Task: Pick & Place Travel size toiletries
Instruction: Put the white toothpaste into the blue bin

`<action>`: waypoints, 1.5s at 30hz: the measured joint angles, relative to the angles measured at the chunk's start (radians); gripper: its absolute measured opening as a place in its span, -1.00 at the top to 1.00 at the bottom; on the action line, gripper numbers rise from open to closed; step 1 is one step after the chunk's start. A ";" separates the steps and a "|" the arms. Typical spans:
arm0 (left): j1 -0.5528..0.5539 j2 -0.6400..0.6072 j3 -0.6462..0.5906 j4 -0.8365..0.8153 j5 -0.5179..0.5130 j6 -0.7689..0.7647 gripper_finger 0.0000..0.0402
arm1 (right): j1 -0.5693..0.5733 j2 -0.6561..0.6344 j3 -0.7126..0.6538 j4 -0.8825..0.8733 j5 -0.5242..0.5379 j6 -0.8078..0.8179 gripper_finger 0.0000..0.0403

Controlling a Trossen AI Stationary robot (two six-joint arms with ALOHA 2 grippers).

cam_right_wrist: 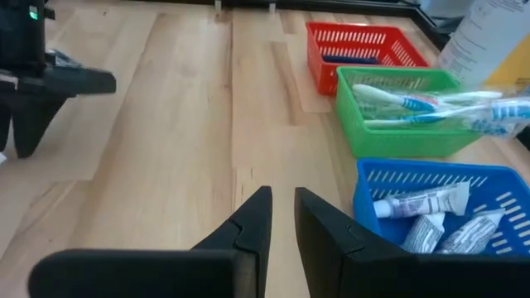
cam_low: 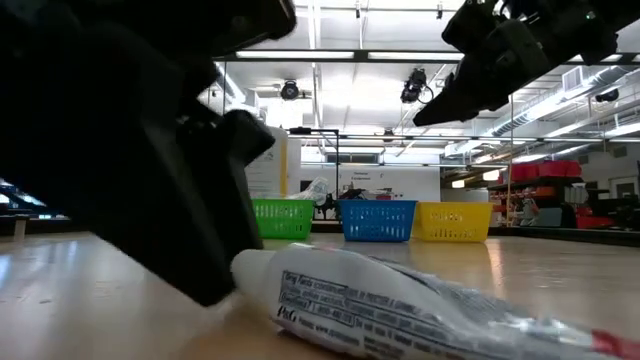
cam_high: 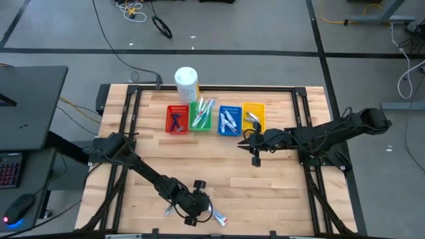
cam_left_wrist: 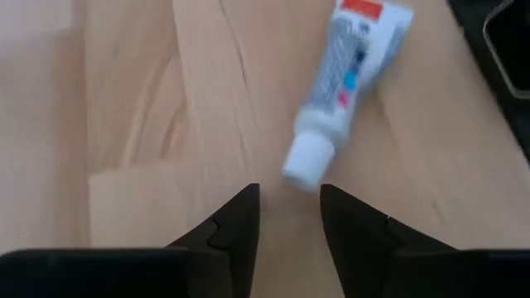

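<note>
High view shows a wooden table [cam_high: 219, 179] with four little baskets in a row near the far edge: a red basket [cam_high: 176, 119], a green basket [cam_high: 201, 116], a blue basket [cam_high: 229, 121] and a yellow basket [cam_high: 254, 117]. A big white can [cam_high: 186, 84] stands just behind the red and green ones.

Down at the near edge of the table, the left gripper [cam_left_wrist: 290, 219] hangs low over the wood. Its two dark fingers [cam_left_wrist: 236, 228] are spread a little and pinch nothing. A small white tube [cam_left_wrist: 346, 83] with red and blue marks lies flat on the wood, just in front of those fingers, its white cap toward them. The fingers do not touch it.

The right gripper [cam_right_wrist: 281, 217] waits in the air in front of the blue and yellow baskets. Its fingers are apart by a thin gap and hold nothing.

Toothbrushes [cam_right_wrist: 431, 103] lie in the green basket. More small tubes [cam_right_wrist: 422, 203] lie in the blue basket. Something dark lies in the red basket.
</note>
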 joint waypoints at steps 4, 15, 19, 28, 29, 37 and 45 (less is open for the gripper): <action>0.001 0.009 0.000 0.032 0.001 -0.054 0.42 | 0.000 0.000 -0.001 0.001 -0.034 0.015 0.69; -0.003 0.012 0.000 0.057 0.041 -0.135 0.21 | 0.059 0.000 -0.075 -0.009 -0.153 0.101 0.69; -0.004 0.012 0.030 0.035 0.030 -0.034 0.06 | 0.060 0.000 -0.104 0.014 -0.142 0.095 0.69; -0.002 0.008 0.207 -0.228 -0.012 0.079 -0.06 | 0.060 0.000 -0.107 0.048 -0.146 0.095 0.69; -0.002 0.008 0.217 -0.223 0.004 0.104 -0.06 | 0.060 0.000 -0.107 0.048 -0.146 0.094 0.69; 0.022 0.029 0.232 -0.190 0.059 0.338 -0.05 | 0.060 0.000 -0.107 0.048 -0.146 0.094 0.69; 0.059 0.033 0.255 -0.143 0.036 0.122 -0.05 | 0.060 0.000 -0.107 0.048 -0.147 0.094 0.69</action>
